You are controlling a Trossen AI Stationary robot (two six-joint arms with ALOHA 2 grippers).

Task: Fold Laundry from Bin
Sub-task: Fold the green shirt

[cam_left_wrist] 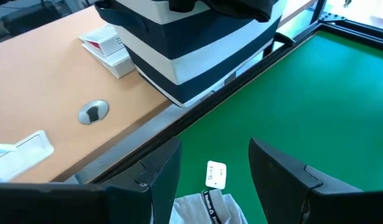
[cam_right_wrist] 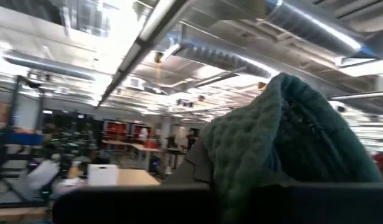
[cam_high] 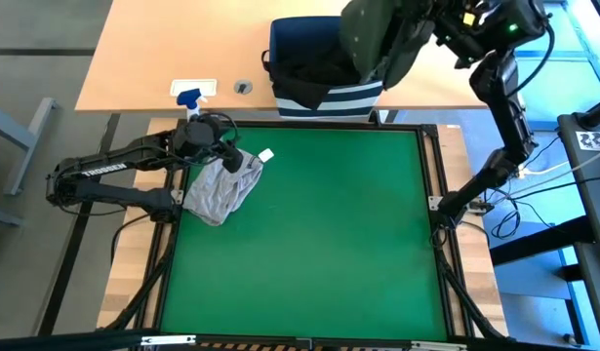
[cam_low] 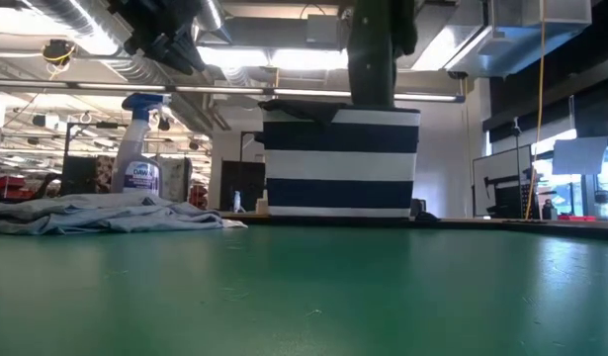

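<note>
High view: right claw (cam_high: pixel 402 44) hanging above the bin (cam_high: pixel 324 93), clamped on the olive garment (cam_high: pixel 373 34) dangling over its rim. Left claw (cam_high: pixel 231 156) hovering well left of the bin, fingers partly open, gripping nothing, over the grey garment (cam_high: pixel 221 187) lying on the green counter (cam_high: pixel 319 244).

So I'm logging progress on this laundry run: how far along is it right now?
Early. The light grey garment is out on the green mat, still crumpled, with the left gripper open above it. The right gripper is lifting the dark olive green garment above the bin. Black cloth remains in the bin. Nothing looks folded yet.
</note>
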